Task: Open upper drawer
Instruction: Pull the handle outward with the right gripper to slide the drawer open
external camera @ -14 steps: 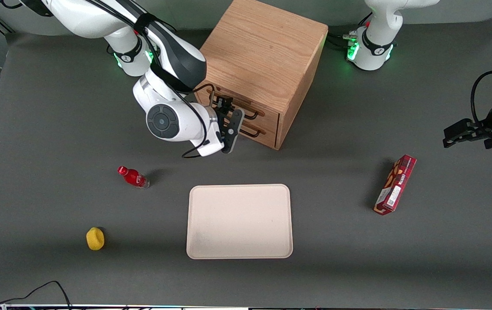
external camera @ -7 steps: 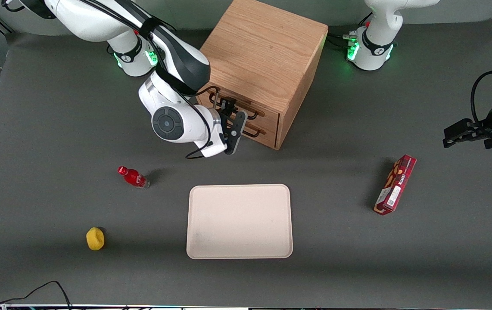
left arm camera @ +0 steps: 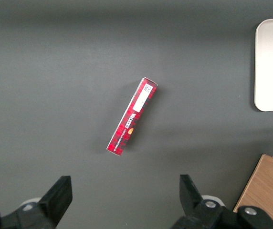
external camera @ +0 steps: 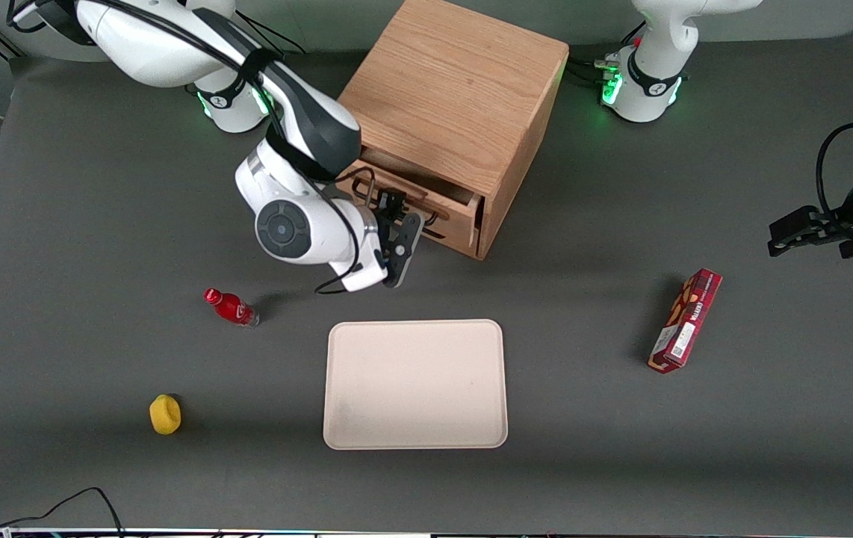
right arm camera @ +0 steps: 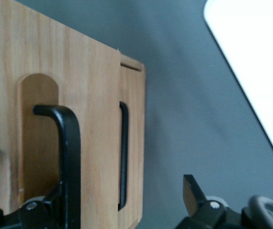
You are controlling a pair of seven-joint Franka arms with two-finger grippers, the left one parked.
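1. Fingers of gripper [external camera: 394, 211] open around the black handle [right arm camera: 66, 157].
2. Upper drawer [external camera: 434, 205] slid partly out of the oak cabinet [external camera: 456, 97].
3. Probably rigid, light, smooth-sliding; best held mid-handle, pulled straight.

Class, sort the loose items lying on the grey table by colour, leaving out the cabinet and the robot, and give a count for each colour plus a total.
Red: 2, the bottle and the box
Yellow: 1, the small round item
Cream: 1, the tray
Total: 4
The tool is at the upper drawer handle, which stands partly pulled out.
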